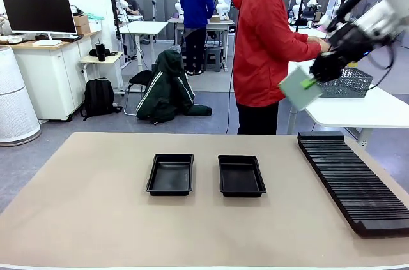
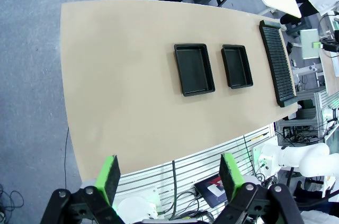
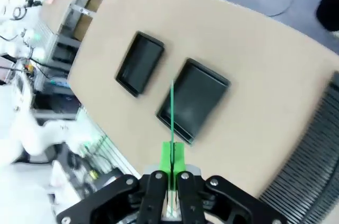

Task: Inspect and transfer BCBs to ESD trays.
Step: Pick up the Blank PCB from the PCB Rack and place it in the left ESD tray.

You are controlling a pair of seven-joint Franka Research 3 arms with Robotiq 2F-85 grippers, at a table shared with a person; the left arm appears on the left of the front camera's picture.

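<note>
The left pincer [image 2: 169, 173] hangs released high over the bench [image 1: 89, 212]. At mid-bench the left ESD tray [image 1: 170, 174] and the right ESD tray [image 1: 241, 175] lie side by side, apart. Right of them lies the ribbed rack [image 1: 351, 177]. High at the right, the right pincer [image 1: 311, 80] grips a tilted BCB [image 1: 298, 89] in the air.

Your right gripper [image 3: 172, 161] is pinched tight on a BCB [image 3: 172, 113], seen edge-on as a thin green line. Behind that line on the tan table [image 3: 254, 38] sits a black ESD tray [image 3: 201, 97], with a second ESD tray [image 3: 140, 64] beside it, not touching. A ribbed black rack [image 3: 312, 166] pokes in lower right.
</note>
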